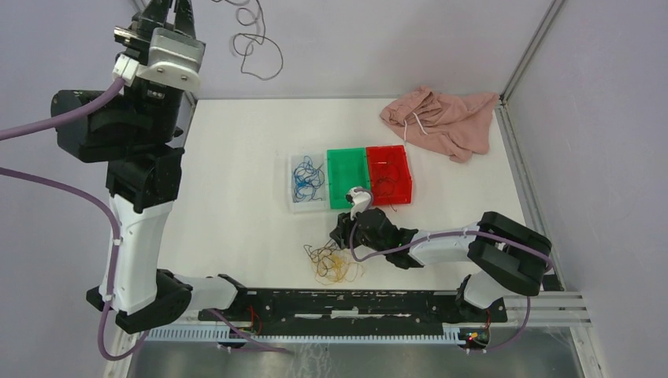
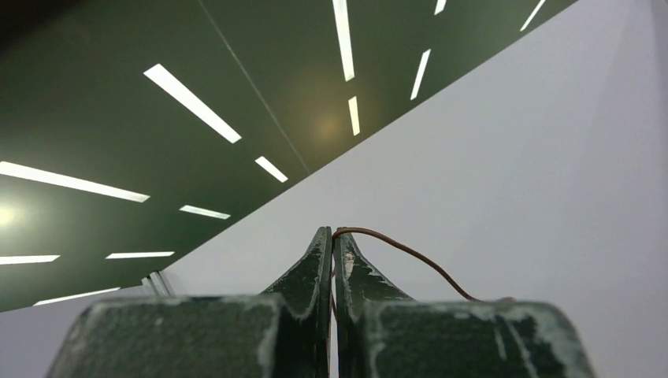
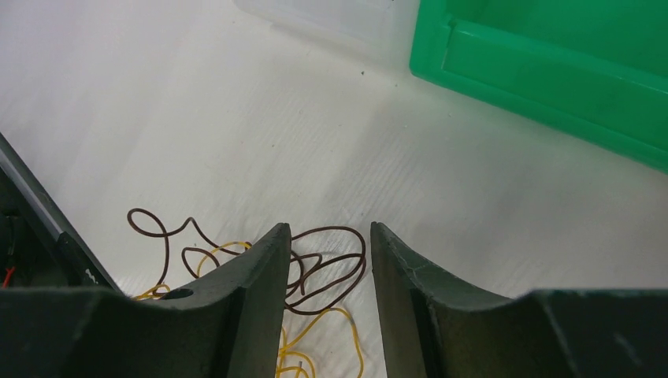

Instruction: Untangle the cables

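We log left hand [image 2: 332, 235] clamped on one dark cable [image 2: 410, 253]; right hand [image 3: 329, 231] half-open, empty, over one tangle [image 3: 331, 257]; three bins [image 1: 347, 169].

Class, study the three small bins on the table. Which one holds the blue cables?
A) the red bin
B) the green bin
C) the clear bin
C: the blue cables lie coiled inside the clear bin, the leftmost of the three in the top view.
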